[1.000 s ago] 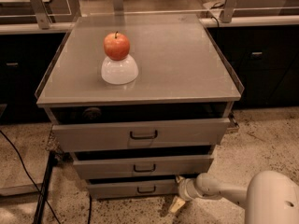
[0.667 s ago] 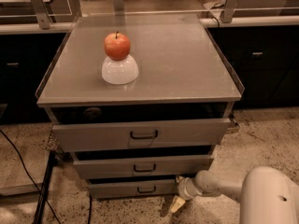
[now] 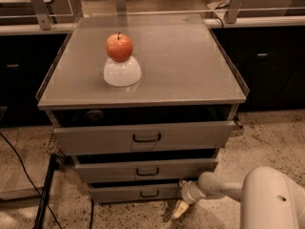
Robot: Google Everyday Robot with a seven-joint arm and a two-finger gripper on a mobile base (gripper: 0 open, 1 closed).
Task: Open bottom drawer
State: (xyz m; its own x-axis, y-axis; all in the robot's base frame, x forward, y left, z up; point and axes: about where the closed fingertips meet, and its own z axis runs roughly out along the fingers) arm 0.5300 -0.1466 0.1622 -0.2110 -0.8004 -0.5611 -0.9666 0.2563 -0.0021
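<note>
The bottom drawer (image 3: 124,193) is the narrowest grey front at the foot of the cabinet, with a small dark loop handle (image 3: 149,193) at its centre. It stands slightly out, with a dark gap above it. My gripper (image 3: 180,208) is low at the drawer's right end, just off its right corner near the floor, on a white arm (image 3: 267,199) that reaches in from the bottom right. It is to the right of the handle and holds nothing that I can see.
The middle drawer (image 3: 143,171) and the top drawer (image 3: 143,137) sit above, both partly out. A red apple (image 3: 119,46) rests on an upturned white bowl (image 3: 122,72) on the cabinet top. A black cable (image 3: 28,175) runs over the floor at left. Dark cabinets stand behind.
The arm has shifted slightly left along the floor; the gripper stays by the bottom drawer's right end. The drawers have not moved.
</note>
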